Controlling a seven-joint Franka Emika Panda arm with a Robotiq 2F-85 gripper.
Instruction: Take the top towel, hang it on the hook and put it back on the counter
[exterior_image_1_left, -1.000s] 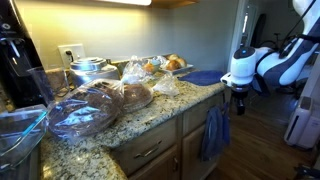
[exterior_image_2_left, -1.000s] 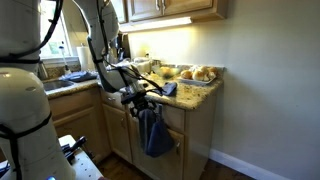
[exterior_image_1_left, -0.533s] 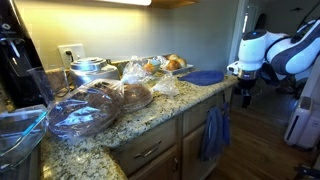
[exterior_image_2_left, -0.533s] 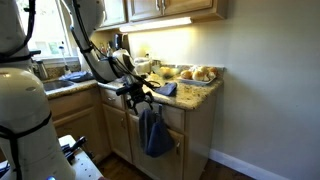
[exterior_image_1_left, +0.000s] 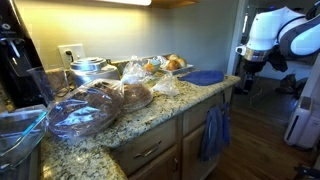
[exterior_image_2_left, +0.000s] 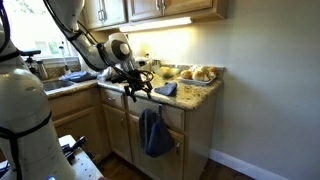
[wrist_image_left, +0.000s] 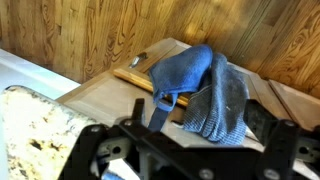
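The towel (exterior_image_1_left: 205, 77) lies flat near the end of the counter (exterior_image_1_left: 150, 112), unheld. The jaws hang wide open and empty just off the counter's edge, above a duller towel (exterior_image_1_left: 213, 133) that hangs on the cabinet front. Lifting, hanging and returning all look still to do.

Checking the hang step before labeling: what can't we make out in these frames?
- Hook: both exterior views, covered by the hanging towel.
- Gripper fingertips: wrist view, blurred and cut off by the bottom edge.
- Flat towel on the counter: exterior view, too small to count layers.
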